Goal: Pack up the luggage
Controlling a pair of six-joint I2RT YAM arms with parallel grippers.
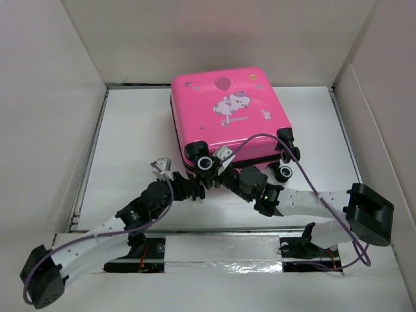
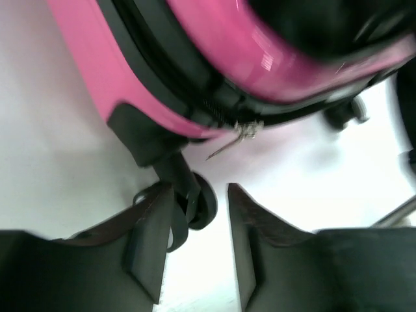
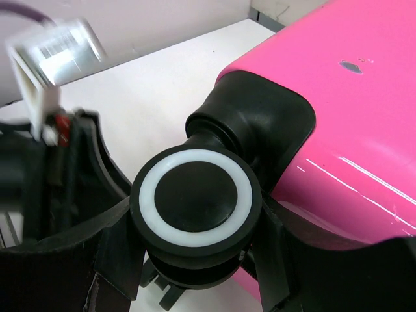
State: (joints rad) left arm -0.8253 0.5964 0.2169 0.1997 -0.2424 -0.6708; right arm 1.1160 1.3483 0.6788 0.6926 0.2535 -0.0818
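The luggage (image 1: 227,107) is a pink hard-shell suitcase lying flat and closed at the back middle, with its wheels toward me. My right gripper (image 1: 218,168) is at its near-left upper wheel (image 1: 207,162). In the right wrist view its fingers (image 3: 114,247) press both sides of that white-ringed black wheel (image 3: 195,198). My left gripper (image 1: 194,188) sits just left of it, well above the table. In the left wrist view the left gripper (image 2: 198,214) is open, with the lower black wheel (image 2: 198,198) at its left fingertip and a metal zipper pull (image 2: 242,132) above.
White walls (image 1: 52,97) enclose the white table (image 1: 130,130) on three sides. The right arm's purple cable (image 1: 279,140) arcs over the suitcase's near-right corner and its wheels (image 1: 286,172). The left arm's white connector (image 3: 55,49) is close to the right gripper.
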